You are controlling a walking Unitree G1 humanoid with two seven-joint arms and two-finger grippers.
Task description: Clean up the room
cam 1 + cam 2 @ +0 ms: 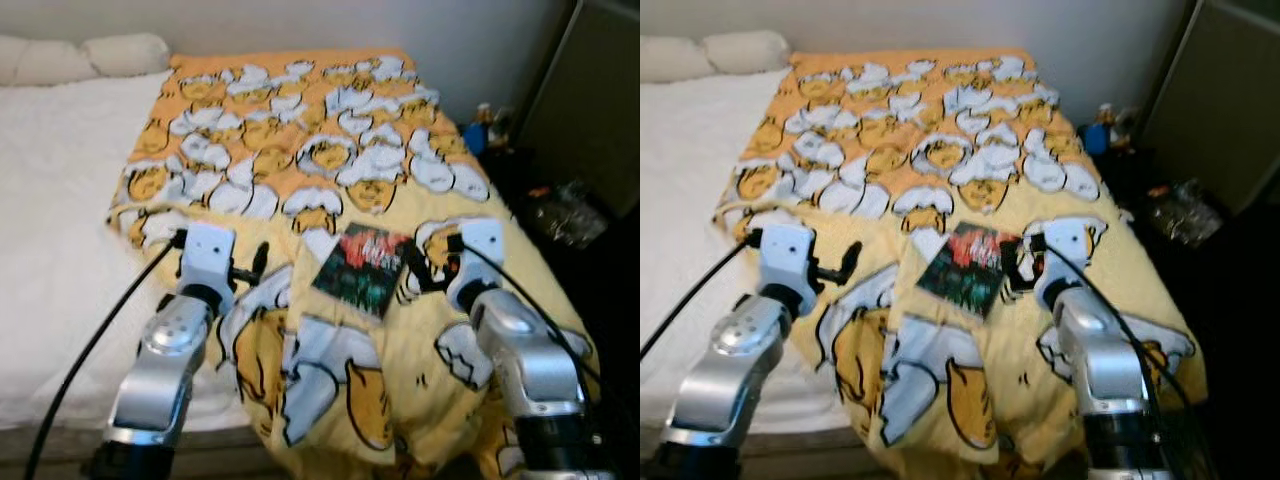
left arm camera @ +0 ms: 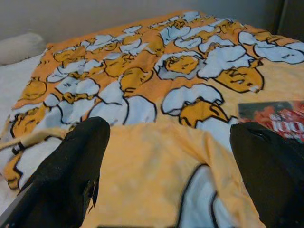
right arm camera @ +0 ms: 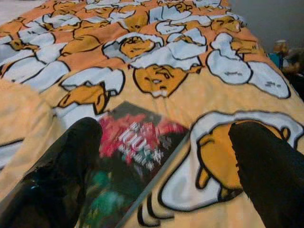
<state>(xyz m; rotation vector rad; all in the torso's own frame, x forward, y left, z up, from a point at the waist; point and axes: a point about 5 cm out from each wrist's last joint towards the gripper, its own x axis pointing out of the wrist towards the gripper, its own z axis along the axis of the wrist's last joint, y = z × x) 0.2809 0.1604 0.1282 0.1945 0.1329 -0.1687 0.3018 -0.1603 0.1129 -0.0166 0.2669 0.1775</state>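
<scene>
While both hands gape, book (image 1: 362, 267) on blanket (image 1: 300, 150), perhaps clutter (image 1: 560, 215) beside.

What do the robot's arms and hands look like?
Both arms are shiny silver with rounded metal segments. Each wrist ends in a boxy white block, and a black cable loops from it back along the arm. The left hand and right hand each have two long black fingers, broad and smooth, with rounded tips.
</scene>
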